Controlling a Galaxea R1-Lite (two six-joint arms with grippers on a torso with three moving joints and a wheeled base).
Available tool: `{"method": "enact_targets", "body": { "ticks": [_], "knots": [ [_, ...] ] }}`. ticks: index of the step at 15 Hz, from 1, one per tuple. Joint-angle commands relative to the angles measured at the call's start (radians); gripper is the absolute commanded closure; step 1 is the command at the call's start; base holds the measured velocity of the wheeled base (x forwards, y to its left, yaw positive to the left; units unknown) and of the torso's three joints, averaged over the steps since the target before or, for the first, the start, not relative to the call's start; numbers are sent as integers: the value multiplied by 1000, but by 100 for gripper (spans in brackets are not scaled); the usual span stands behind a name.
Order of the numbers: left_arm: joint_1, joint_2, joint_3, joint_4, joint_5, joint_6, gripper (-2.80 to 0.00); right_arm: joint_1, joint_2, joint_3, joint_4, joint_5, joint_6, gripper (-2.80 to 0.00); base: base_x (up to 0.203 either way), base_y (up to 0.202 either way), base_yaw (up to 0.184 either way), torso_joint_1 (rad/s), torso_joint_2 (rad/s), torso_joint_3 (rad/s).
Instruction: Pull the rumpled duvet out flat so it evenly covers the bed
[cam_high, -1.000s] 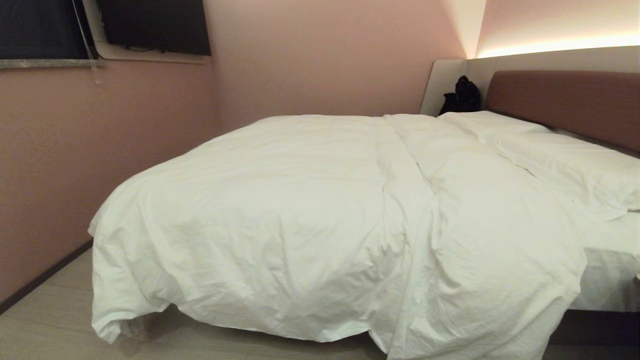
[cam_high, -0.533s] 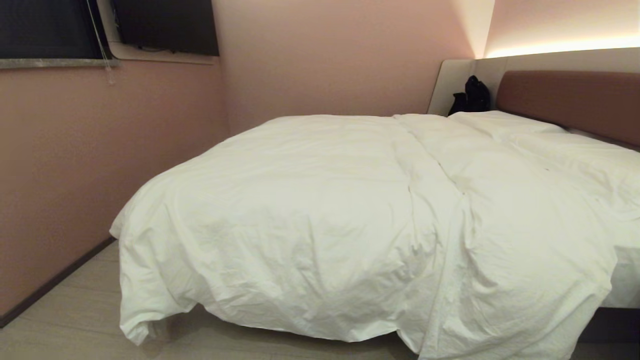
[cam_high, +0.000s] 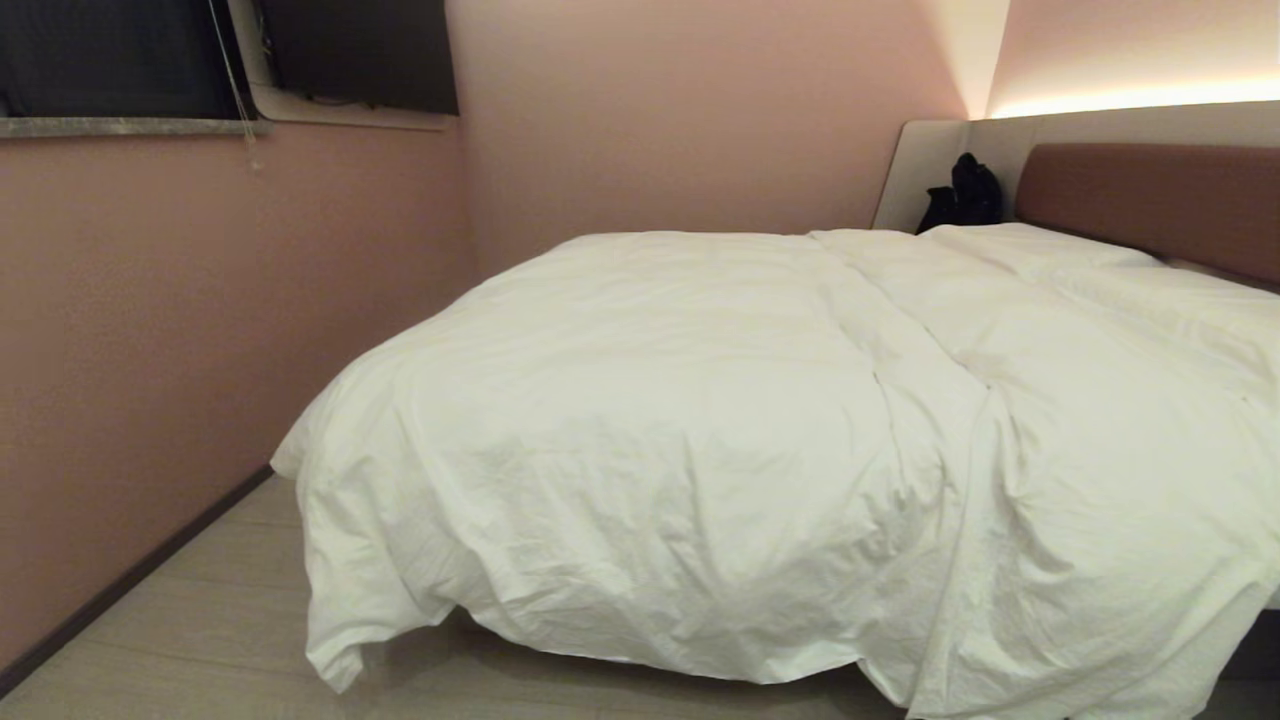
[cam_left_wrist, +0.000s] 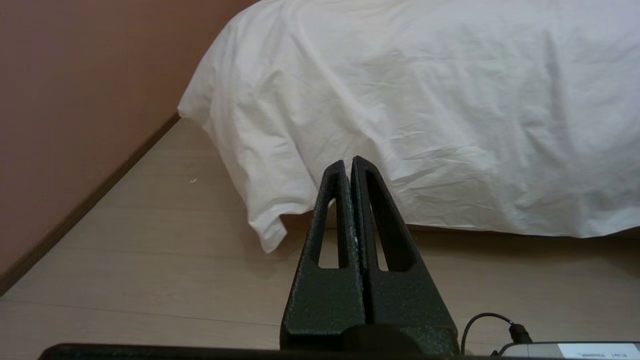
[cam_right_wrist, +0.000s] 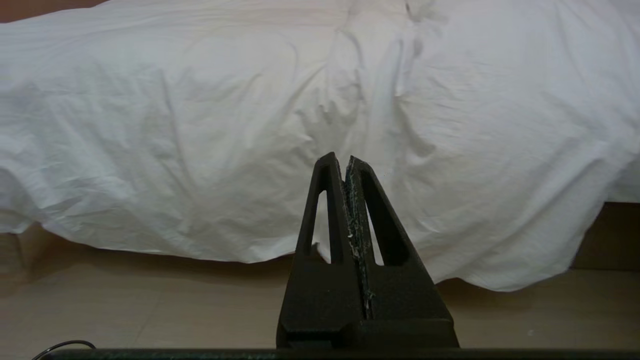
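The duvet (cam_high: 760, 440) lies on the bed (cam_high: 1150, 200), but not evenly. It hangs far down over the foot end, with one corner drooping almost to the floor (cam_high: 200, 620) near the pink wall (cam_high: 200, 330). A long fold runs up the middle of it, from the low edge toward the far side of the bed. The side nearer the headboard looks bunched and hangs lower at the edge.

The left gripper (cam_left_wrist: 349, 162) is squeezed closed and holds nothing. It points at the hanging edge close to the droopy corner, with a gap between them. The right gripper (cam_right_wrist: 340, 159) is closed tight too, with nothing in it. It points at the hanging edge just under the long fold, also not touching.

I think the step now is getting close and picking a good spot to grab. To do it well, both grippers need to open wide first, since the duvet is thick and puffy. Grab the edge itself, not the fat middle, so the cloth does not slip out. The two grab spots should be well apart, so the pull spreads the fold flat. Pull slowly and evenly with both sides, or the duvet may twist or slide onto the floor
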Motion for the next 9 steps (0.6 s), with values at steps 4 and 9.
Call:
{"method": "enact_targets", "body": {
  "ticks": [4,9],
  "knots": [
    [1,0,-2,0,1,0,0,0,0,0,0,0,0,0,0,193,0,4,3,3],
    [1,0,0,0,0,0,0,0,0,0,0,0,0,0,0,193,0,1,5,2]
  ]
}}
